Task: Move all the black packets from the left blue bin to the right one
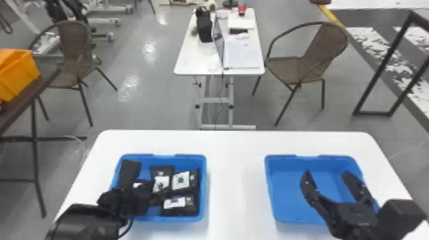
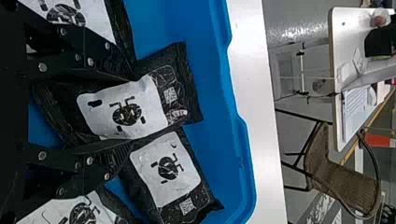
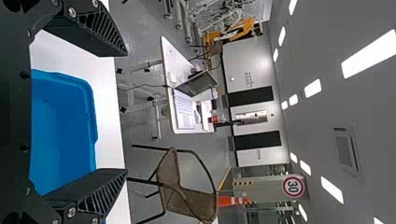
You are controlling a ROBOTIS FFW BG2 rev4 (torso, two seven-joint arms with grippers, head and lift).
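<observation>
In the head view, my left gripper (image 1: 150, 198) is low in the left blue bin (image 1: 204, 188), at the near end of a black packet with a white label (image 1: 161, 183). In the left wrist view, my left gripper (image 2: 132, 111) is closing on that black packet (image 2: 126, 111), one finger against each side. Other packets lie around it, including one angled beside it (image 2: 167, 170) and one at the bin's near right (image 1: 180, 206). The right gripper (image 1: 328, 174) is over the right blue bin (image 1: 268, 188); in the right wrist view the right gripper (image 3: 127, 112) stands open, holding nothing.
Both bins stand on a white table (image 1: 236, 178), with a strip of tabletop between them. Beyond its far edge are another table (image 1: 188, 60) and brown chairs (image 1: 306, 63). An orange bin (image 1: 19, 73) sits on a side table at the far left.
</observation>
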